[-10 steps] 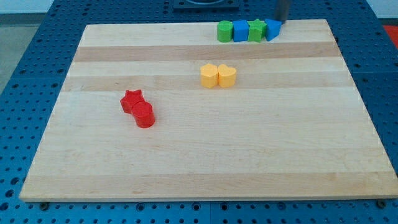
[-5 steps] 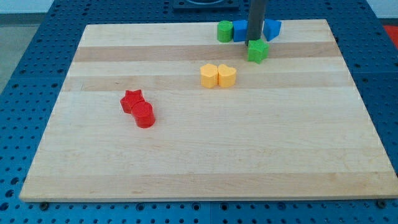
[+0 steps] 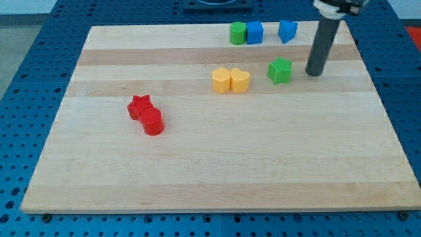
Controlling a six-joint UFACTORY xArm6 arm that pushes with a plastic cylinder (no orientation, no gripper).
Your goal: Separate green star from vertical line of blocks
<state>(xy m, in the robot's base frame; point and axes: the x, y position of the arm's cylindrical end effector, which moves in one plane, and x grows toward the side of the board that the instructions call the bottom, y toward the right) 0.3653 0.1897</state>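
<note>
The green star (image 3: 279, 70) lies alone on the wooden board (image 3: 217, 171), below the row of blocks at the view's top and right of the yellow pair. That row holds a green cylinder (image 3: 237, 33), a blue cube (image 3: 254, 32) and, after a gap, a blue block (image 3: 287, 30). My tip (image 3: 314, 72) rests on the board just right of the green star, a small gap apart from it.
Two yellow blocks (image 3: 231, 79) sit side by side left of the green star. A red star (image 3: 139, 105) and a red cylinder (image 3: 152, 122) touch each other at the view's left middle. The board's right edge is close to my tip.
The green star has been pushed out of the top row and down the board. My tip moved from the row's right end, through the row, to the star's right.
</note>
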